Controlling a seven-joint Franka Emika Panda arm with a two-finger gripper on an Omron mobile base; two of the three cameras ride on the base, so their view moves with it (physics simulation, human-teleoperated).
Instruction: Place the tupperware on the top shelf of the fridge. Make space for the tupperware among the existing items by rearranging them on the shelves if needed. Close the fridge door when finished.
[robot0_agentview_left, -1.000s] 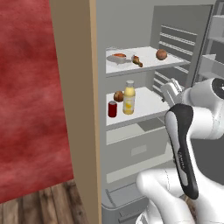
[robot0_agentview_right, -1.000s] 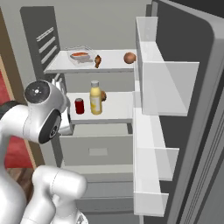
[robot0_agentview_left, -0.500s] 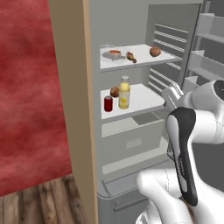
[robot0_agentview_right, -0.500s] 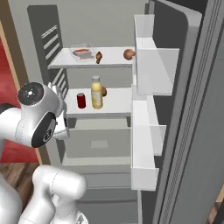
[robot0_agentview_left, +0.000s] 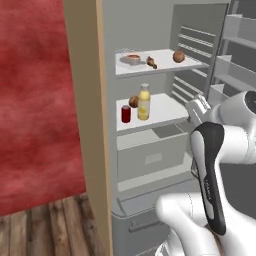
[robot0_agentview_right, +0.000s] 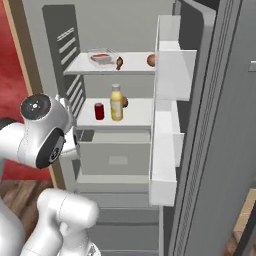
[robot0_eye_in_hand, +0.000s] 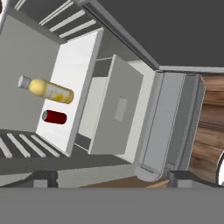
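Observation:
The fridge (robot0_agentview_left: 150, 150) stands open. The tupperware (robot0_agentview_left: 132, 58) (robot0_agentview_right: 102, 57) sits at the left of the top shelf (robot0_agentview_left: 162, 66) (robot0_agentview_right: 135, 69), with a small brown piece (robot0_agentview_left: 151, 62) and a brown ball (robot0_agentview_left: 178, 56) to its right. One shelf below stand a red can (robot0_agentview_left: 126, 114) (robot0_eye_in_hand: 54, 117), a yellow bottle (robot0_agentview_left: 144, 102) (robot0_eye_in_hand: 48, 89) and another brown ball (robot0_agentview_left: 133, 101). My gripper (robot0_eye_in_hand: 113, 178) is open and empty, held outside the fridge in front of the lower shelf and the drawer (robot0_eye_in_hand: 116, 109). The fridge door (robot0_agentview_right: 210, 125) is swung wide to the right.
Three grey bins (robot0_agentview_right: 167, 100) line the inside of the door. A tan cabinet side (robot0_agentview_left: 87, 125) rises to the left of the fridge, with a red wall (robot0_agentview_left: 35, 100) beyond it. Wooden floor (robot0_agentview_left: 45, 230) lies below.
The whole picture has shifted a little across the frames, so the base has moved. The items on the shelves keep their places, and the gripper stays open.

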